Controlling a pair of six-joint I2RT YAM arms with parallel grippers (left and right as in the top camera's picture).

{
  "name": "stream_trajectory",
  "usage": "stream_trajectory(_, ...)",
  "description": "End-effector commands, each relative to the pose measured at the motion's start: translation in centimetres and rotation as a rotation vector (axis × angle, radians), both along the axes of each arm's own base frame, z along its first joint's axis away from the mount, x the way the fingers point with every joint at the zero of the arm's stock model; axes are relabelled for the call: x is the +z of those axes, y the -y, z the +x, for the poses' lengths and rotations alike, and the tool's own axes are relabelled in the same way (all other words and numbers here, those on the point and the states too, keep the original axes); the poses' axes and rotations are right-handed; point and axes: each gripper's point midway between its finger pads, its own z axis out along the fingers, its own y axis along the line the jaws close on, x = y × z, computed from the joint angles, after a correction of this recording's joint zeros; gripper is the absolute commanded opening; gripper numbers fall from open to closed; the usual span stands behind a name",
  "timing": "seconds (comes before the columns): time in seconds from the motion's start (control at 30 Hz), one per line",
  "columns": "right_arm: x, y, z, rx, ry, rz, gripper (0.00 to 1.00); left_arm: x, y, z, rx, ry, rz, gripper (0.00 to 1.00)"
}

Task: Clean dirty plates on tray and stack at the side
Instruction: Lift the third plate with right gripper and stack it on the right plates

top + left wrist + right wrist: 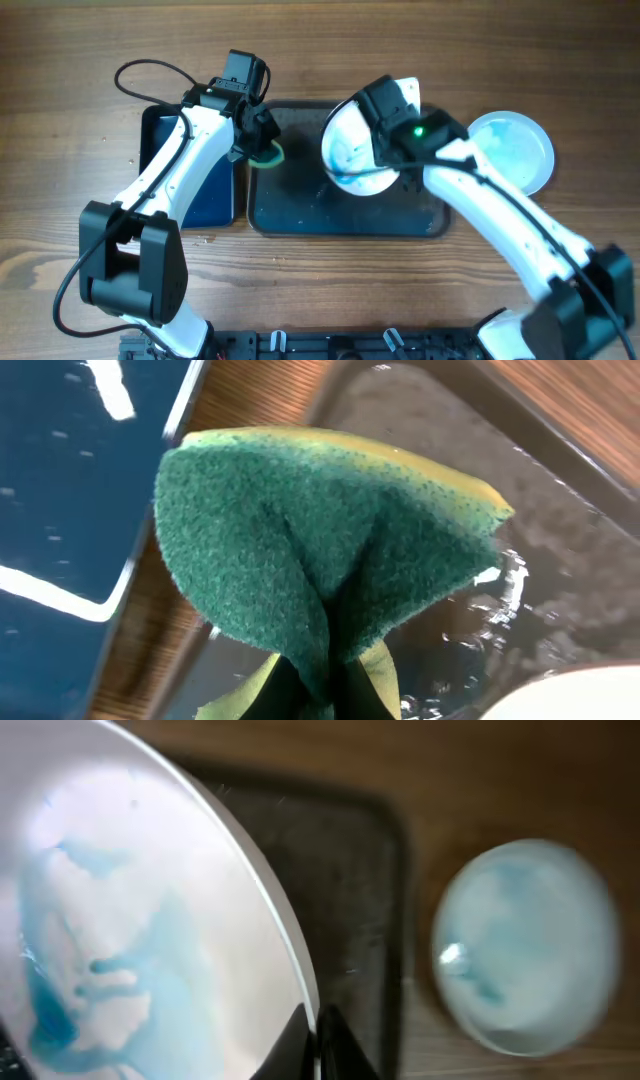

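We note the left end effector point(258, 135) clamped on the green sponge point(320, 550), which hangs just below it over the tray point(300, 210) edge. The right end effector point(318, 1045) pinches the rim of the tilted plate point(130, 940), whose face is smeared blue; we judge it not yet scrubbed. A second plate point(515, 150) lies on the table point(80, 80) outboard of the right end effector and is faintly blue. The stack is barely begun.

Both arms extend forward and inward, left gripper point(259, 139) clamped on the sponge point(320, 530), right gripper point(317, 1045) on the plate point(130, 920) rim.
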Motion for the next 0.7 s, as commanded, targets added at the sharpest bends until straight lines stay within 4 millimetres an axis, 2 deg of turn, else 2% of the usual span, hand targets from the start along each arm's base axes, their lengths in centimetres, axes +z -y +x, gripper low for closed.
stream_trajectory(0.0, 6.4, 1.9, -0.4, -0.043, 0.253, -0.236, 0.04, 1.1, 1.4, 0.3, -0.041, 0.02, -0.075, 0.04)
stream_trajectory(0.13, 10.2, 1.1, -1.5, -0.005, 0.394, -0.414, 0.04, 1.1, 1.5, 0.3, -0.041, 0.022, -0.076, 0.04)
stream_trajectory(0.3, 13.6, 0.0, -2.8, 0.042, 0.499, -0.636, 0.04, 1.2, 1.5, 0.6, -0.042, 0.033, -0.079, 0.04)
stream_trajectory(0.4, 15.9, -0.1, -3.7, 0.006, 0.584, -0.741, 0.04, 1.3, 1.6, 0.7, -0.042, 0.04, -0.081, 0.04)
stream_trajectory(0.53, 16.2, -1.4, -3.9, 0.059, 0.574, -0.768, 0.04, 1.4, 1.6, 1.0, -0.042, 0.052, -0.084, 0.04)
stream_trajectory(0.67, 16.3, -1.6, -3.7, 0.038, 0.598, -0.733, 0.04, 1.3, 1.7, 1.1, -0.042, 0.053, -0.084, 0.04)
